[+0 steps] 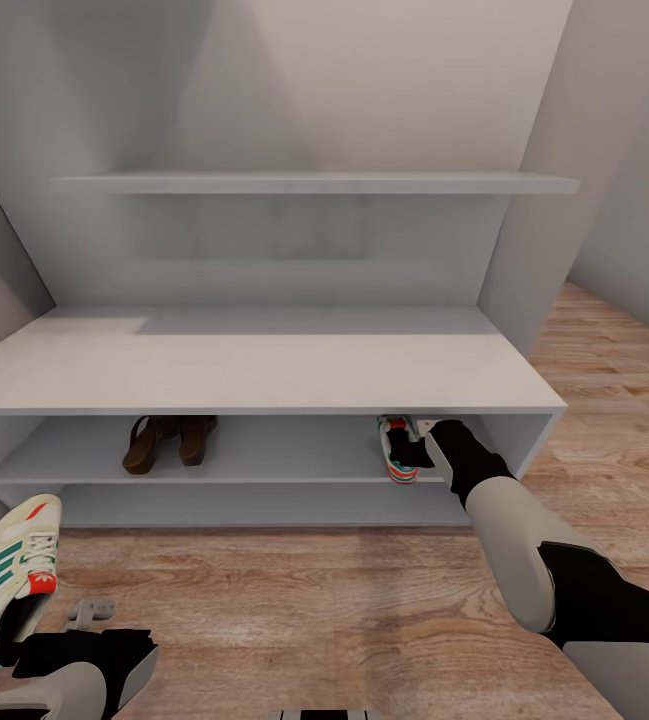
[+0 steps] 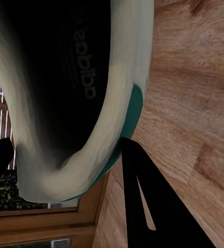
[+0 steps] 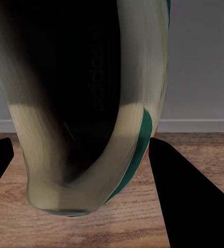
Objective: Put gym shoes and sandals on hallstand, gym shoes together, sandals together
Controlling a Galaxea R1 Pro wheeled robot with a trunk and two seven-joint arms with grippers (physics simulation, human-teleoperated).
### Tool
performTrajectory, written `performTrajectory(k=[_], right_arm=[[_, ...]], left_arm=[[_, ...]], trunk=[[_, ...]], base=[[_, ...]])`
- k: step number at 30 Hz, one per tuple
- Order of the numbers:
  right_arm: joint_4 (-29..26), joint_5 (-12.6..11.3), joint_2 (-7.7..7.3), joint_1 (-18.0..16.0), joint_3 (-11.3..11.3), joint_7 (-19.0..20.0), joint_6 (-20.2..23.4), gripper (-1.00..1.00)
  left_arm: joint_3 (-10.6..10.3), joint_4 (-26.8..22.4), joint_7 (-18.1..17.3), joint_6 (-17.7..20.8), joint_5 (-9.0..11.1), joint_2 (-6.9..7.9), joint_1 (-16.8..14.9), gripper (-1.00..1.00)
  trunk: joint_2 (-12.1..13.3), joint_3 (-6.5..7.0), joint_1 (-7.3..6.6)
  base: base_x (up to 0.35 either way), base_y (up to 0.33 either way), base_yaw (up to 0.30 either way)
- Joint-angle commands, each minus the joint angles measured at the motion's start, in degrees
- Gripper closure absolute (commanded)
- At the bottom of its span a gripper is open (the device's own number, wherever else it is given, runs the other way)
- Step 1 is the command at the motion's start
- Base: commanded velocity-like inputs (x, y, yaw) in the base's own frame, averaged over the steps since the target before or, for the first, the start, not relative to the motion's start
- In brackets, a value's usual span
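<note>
The white hallstand (image 1: 264, 365) stands straight ahead in the head view. Both brown sandals (image 1: 169, 440) sit side by side on its upper open shelf, left of centre. My right gripper (image 1: 426, 432) reaches into the right end of that shelf, shut on one gym shoe (image 1: 396, 455). In the right wrist view that shoe (image 3: 70, 103) fills the space between the black fingers (image 3: 179, 191). My left gripper (image 1: 24, 645) is low at the left, shut on the heel end of the other gym shoe (image 1: 9, 570), held above the corridor floor (image 1: 314, 600). The left wrist view looks into this shoe (image 2: 65, 77).
A higher wall shelf (image 1: 314, 183) hangs above the bench top. Grey walls close in on the left and on the right (image 1: 534, 250). The lower shelf level (image 1: 264, 505) holds nothing. Wood floor runs on to the right of the rack.
</note>
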Motion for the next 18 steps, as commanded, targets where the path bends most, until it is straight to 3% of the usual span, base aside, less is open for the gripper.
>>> performTrajectory(k=[1,18], right_arm=[[0.0,-0.1,0.00,0.0,0.0,-0.1,0.0,1.00],[0.0,-0.1,0.00,0.0,0.0,-0.2,0.0,1.00]], left_arm=[[0.0,0.0,-0.1,0.2,-0.1,0.00,0.0,1.00],[0.0,0.0,-0.1,0.2,-0.1,-0.01,0.0,1.00]], trunk=[[0.0,0.00,0.00],[0.0,0.00,0.00]], base=[[0.000,0.000,0.000],[0.009,0.000,0.000]])
